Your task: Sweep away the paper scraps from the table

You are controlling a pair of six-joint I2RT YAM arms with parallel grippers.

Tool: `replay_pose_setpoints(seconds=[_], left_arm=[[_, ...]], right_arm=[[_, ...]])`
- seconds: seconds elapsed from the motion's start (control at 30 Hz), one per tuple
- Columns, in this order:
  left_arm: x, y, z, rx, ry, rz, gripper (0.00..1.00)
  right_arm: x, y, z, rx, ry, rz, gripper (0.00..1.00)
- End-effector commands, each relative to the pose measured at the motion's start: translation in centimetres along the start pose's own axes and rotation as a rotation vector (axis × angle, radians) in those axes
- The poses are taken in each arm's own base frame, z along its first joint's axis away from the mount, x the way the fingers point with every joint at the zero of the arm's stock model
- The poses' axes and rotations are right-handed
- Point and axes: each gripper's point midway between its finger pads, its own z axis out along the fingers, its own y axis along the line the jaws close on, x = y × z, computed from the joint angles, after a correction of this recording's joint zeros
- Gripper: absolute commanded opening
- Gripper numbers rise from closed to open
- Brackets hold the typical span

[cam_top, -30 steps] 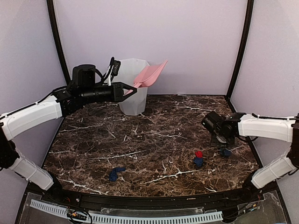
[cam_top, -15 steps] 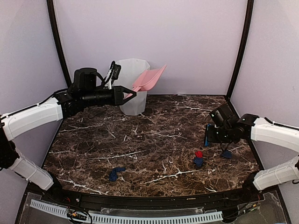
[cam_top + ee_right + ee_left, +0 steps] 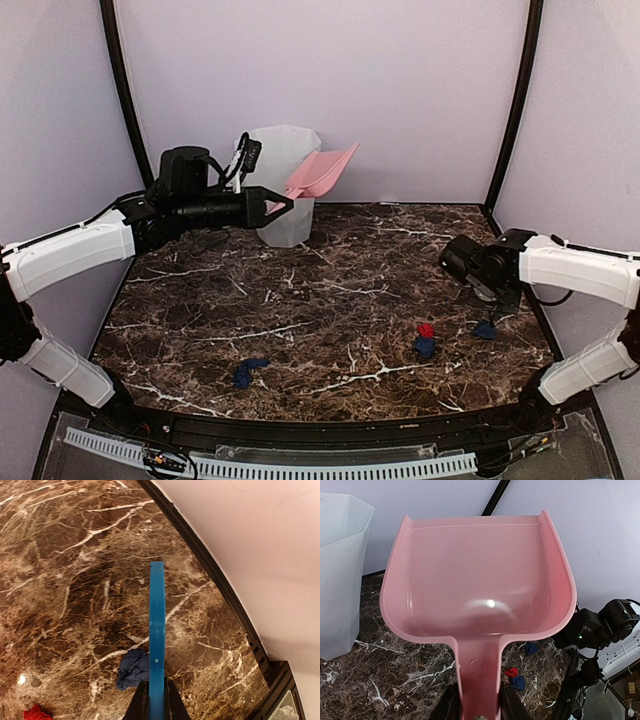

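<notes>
the left end effector (image 3: 283, 203) gripped the handle of a pink dustpan (image 3: 320, 172), jaws narrowed onto it, holding the pan raised in the air and tilted just beside the top of a white bin (image 3: 288, 222) at the back of the desk (image 3: 330, 270), left of centre. the right end effector (image 3: 157, 701) was clamped tight on a blue brush (image 3: 157, 620), seen edge-on as a thin strip, low over the desk's right side. 4 paper scraps (image 3: 426, 338) lay on the marble-patterned top, all well apart from the pan: a lone navy wad (image 3: 250, 371) near the front left, a red wad (image 3: 426, 329) touching a second navy wad (image 3: 425, 347) right of centre, and a third navy wad (image 3: 484, 328) below the right arm. in the right wrist view that third wad sat just beside the brush; whether they touched could not be told.
</notes>
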Motion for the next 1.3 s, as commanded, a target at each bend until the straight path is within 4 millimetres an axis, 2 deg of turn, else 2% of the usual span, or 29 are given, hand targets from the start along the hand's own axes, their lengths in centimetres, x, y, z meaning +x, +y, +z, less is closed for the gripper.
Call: replay_pose_setpoints(seconds=[0.0,0.1,0.27,0.4,0.5,0.6,0.73,0.97,1.13,1.2,1.27], left_arm=[[-0.4,-1.0,-0.1,0.019,-0.002,0.031,0.00],[-0.4,-1.0,-0.2,0.016,-0.002,0.034,0.00],[-0.3,-0.9,-0.2,0.013,0.001,0.036,0.00],[-0.1,-0.8,-0.1,0.014,0.006,0.033,0.00],[0.1,-0.8,0.0,0.013,0.009,0.031,0.00],[0.2,-0.7,0.2,0.013,0.011,0.030,0.00],[0.6,-0.6,0.5,0.014,0.021,0.026,0.00],[2.1,-1.0,0.1,0.022,0.035,0.007,0.00],[3.6,-1.6,-0.4,0.015,0.039,0.002,0.00],[4.4,-1.5,-0.5,0.002,0.044,0.000,0.00],[5.2,-1.4,-0.7,-0.011,0.052,-0.005,0.00]], right_arm=[[-0.4,-3.3,-0.4,0.159,-0.028,0.076,0.00],[0.3,-3.2,-0.2,0.181,-0.008,0.064,0.00],[2.4,-1.4,1.1,0.153,0.058,-0.003,0.00],[3.1,2.2,1.9,-0.029,0.075,-0.083,0.00],[3.3,4.2,1.4,-0.170,0.080,-0.098,0.00],[3.1,5.2,0.5,-0.275,0.073,-0.101,0.00],[3.5,7.5,-0.8,-0.458,0.079,-0.126,0.00],[4.7,13.5,-3.6,-0.784,0.101,-0.225,0.00],[2.1,16.7,-8.4,-1.039,0.002,-0.225,0.00],[0.9,16.8,-10.0,-1.089,-0.038,-0.217,0.00],[-0.4,16.1,-11.0,-1.087,-0.075,-0.199,0.00]])
